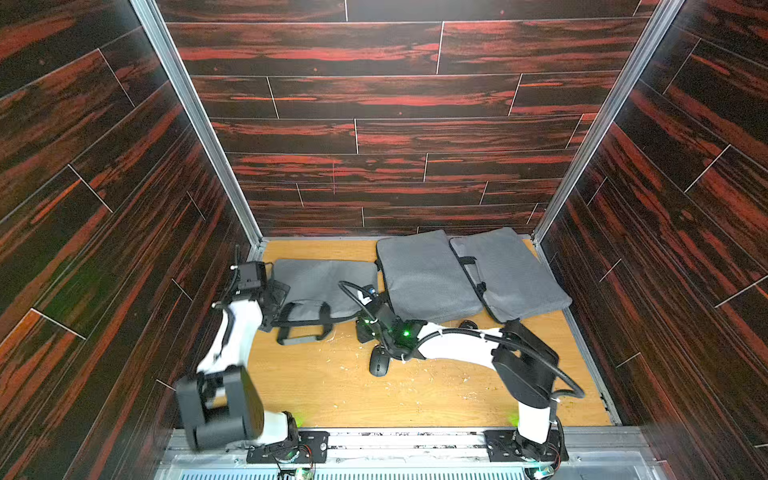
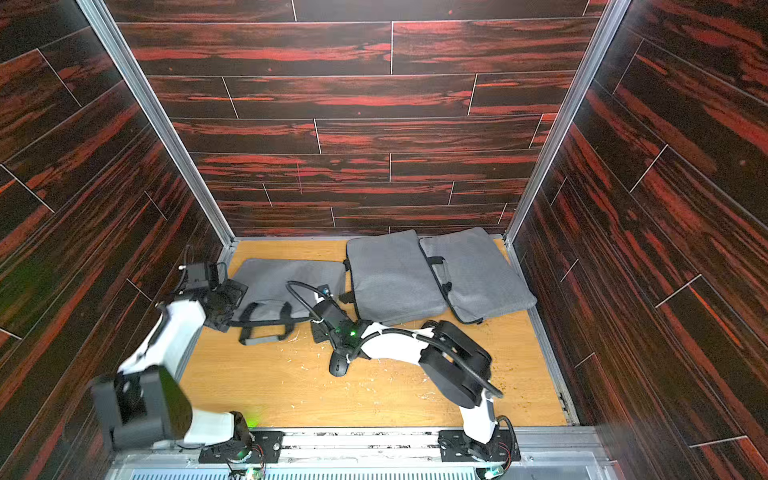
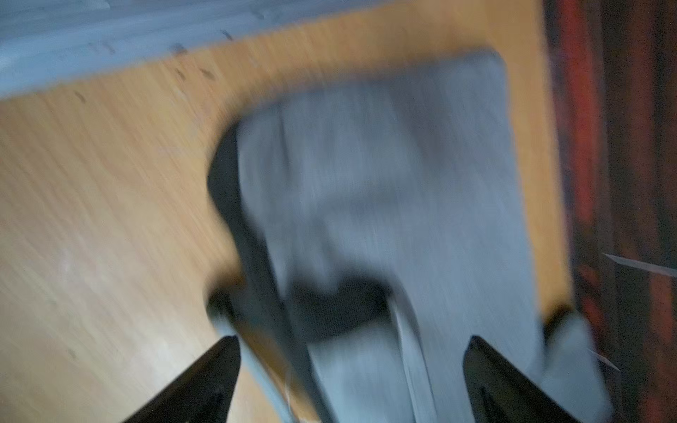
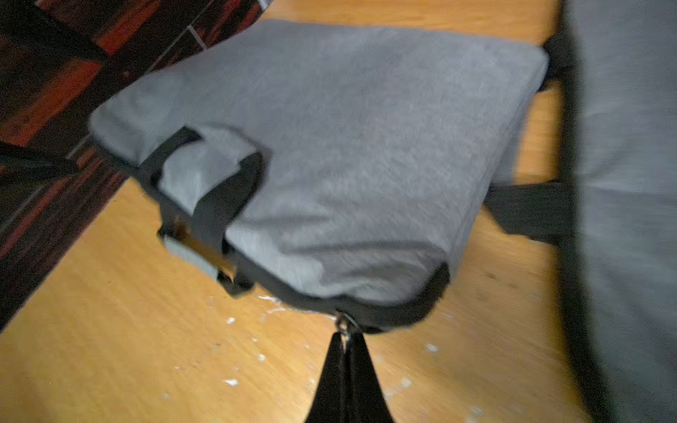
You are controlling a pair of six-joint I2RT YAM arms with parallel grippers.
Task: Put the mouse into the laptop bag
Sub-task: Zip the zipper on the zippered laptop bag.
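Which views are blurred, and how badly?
Left wrist: heavy motion smear over the grey bag and open left gripper. Right wrist: milder blur, right gripper shut on the zipper pull readable. Both top views: dim, mostly sharp; left elbow smeared.

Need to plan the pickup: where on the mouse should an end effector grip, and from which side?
Probably across the mouse at its two long flanks, mid-body, coming straight down: it lies flat on the table, long axis running near to far, its rounded top offering no hold. The right arm overhangs its far end.

On the table (image 1: 332,395), the mouse (image 1: 379,360) lies before the left laptop bag (image 1: 324,282) and middle bag (image 1: 424,278).
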